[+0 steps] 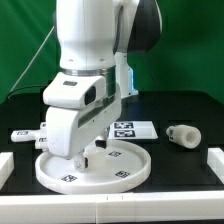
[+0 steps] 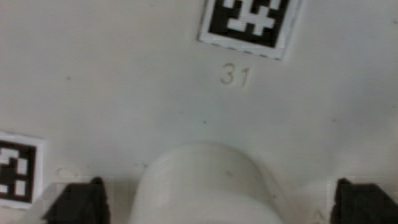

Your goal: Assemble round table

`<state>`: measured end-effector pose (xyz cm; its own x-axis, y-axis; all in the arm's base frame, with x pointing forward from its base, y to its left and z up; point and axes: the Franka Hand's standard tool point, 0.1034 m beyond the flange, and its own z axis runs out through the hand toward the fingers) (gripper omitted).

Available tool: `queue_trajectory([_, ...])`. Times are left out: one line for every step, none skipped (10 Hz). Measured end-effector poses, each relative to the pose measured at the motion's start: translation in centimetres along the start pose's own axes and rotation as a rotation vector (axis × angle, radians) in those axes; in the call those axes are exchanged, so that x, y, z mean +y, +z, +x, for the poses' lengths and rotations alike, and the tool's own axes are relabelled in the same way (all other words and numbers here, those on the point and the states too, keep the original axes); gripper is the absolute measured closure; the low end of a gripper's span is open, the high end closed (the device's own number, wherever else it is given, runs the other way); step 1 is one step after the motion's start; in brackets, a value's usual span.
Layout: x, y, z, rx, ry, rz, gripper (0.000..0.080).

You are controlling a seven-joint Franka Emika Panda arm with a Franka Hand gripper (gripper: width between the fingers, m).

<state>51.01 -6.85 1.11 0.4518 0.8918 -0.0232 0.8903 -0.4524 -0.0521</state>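
Observation:
The large round disc lies flat at the table's front, with tags on its face. My gripper stands straight down over its middle, just above or on the surface. In the wrist view the disc's face fills the picture, with a tag numbered 31. My gripper is open. Its dark fingers stand wide apart on either side of a rounded white hump, with gaps on both sides. The short cylinder leg lies at the exterior view's right. The cross-bar foot lies at the left.
The marker board lies flat behind the disc. White blocky brackets stand at the front left corner and front right corner. A green curtain hangs behind the black table.

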Motion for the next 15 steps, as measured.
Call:
queue_trajectory([0.0, 0.0, 0.0, 0.000, 0.000, 0.001, 0.0340])
queue_trajectory([0.0, 0.0, 0.0, 0.000, 0.000, 0.001, 0.0393])
queue_trajectory([0.0, 0.0, 0.0, 0.000, 0.000, 0.001, 0.0393])
queue_trajectory([0.0, 0.0, 0.0, 0.000, 0.000, 0.001, 0.0393])
queue_trajectory([0.0, 0.0, 0.0, 0.000, 0.000, 0.001, 0.0393])
queue_trajectory([-0.1, 0.0, 0.1, 0.000, 0.001, 0.001, 0.0393])
queue_trajectory([-0.3, 0.0, 1.0, 0.004, 0.001, 0.002, 0.0393])
queue_trajectory([-0.7, 0.0, 2.2, 0.010, 0.013, 0.000, 0.0393])
queue_trajectory([-1.0, 0.0, 3.4, 0.018, 0.024, -0.009, 0.0392])
queue_trajectory([-1.4, 0.0, 4.5, 0.023, 0.028, -0.016, 0.0392])
queue_trajectory([-1.7, 0.0, 5.7, 0.024, 0.038, -0.017, 0.0390])
queue_trajectory([-1.9, 0.0, 6.8, 0.026, 0.045, -0.020, 0.0390])
queue_trajectory([-2.0, 0.0, 7.9, 0.028, 0.051, -0.023, 0.0390])
queue_trajectory([-2.1, -0.1, 8.8, 0.031, 0.055, -0.027, 0.0390])
queue_trajectory([-2.0, -0.1, 9.6, 0.034, 0.064, -0.031, 0.0390])
